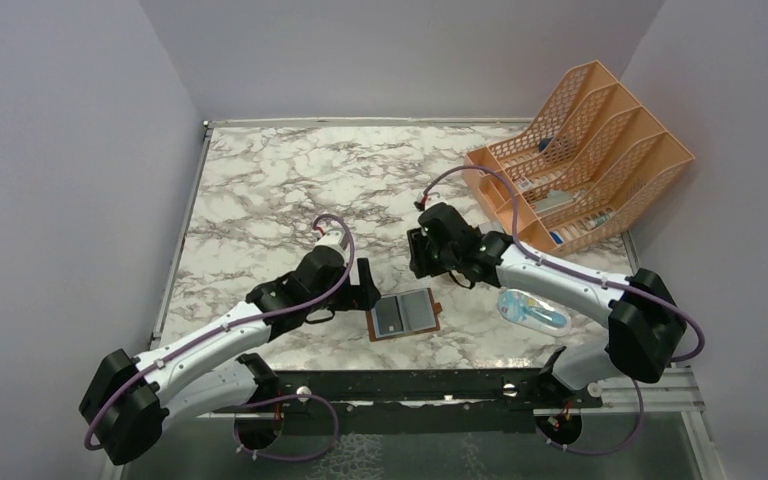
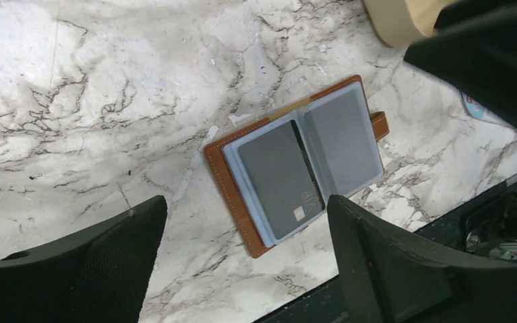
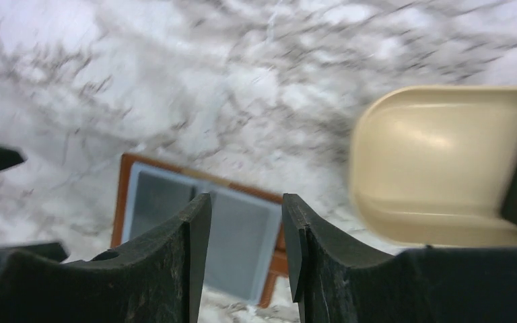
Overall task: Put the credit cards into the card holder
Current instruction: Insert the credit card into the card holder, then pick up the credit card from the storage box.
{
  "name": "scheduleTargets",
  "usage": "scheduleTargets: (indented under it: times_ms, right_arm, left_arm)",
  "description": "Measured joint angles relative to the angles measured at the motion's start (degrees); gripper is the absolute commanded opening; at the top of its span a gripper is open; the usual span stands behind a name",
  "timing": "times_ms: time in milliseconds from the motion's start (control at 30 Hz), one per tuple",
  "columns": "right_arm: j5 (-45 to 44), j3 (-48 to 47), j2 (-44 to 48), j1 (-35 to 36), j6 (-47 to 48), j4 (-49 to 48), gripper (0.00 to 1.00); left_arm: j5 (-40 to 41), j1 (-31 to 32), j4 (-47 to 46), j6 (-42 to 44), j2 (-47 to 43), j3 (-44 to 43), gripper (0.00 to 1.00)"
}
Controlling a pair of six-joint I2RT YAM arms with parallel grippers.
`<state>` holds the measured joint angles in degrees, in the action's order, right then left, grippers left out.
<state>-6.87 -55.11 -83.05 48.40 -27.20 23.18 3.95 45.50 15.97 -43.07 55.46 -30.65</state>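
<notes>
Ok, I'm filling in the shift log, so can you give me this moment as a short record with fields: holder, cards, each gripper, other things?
card holder: lying open on the marble table, near its front edge, sleeves up
cards: one dark card shows inside a sleeve; others not seen
left gripper: open, empty, just left of the holder
right gripper: open, narrow gap, holding nothing
other things: tan tray, orange file rack, blue-and-clear packet

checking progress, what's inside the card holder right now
The card holder lies open; a dark card marked VIP sits in one clear sleeve. Whether the other grey sleeve holds a card is unclear.
</notes>
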Motion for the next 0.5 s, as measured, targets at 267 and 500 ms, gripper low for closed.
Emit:
scheduleTargets:
  times_ms: [267,500]
  right_arm:
    - [-17.5,-8.3,-3.8,-4.2,5.7,8.2,0.44]
    - [-29.2,-10.5,-9.6,-7.9,8.7,13.4,0.43]
  left_arm:
    - [0.0,0.0,1.9,3.5,-3.7,-0.8,0.99]
    - [0.0,0.0,2.6,4.2,-3.9,-0.8,0.99]
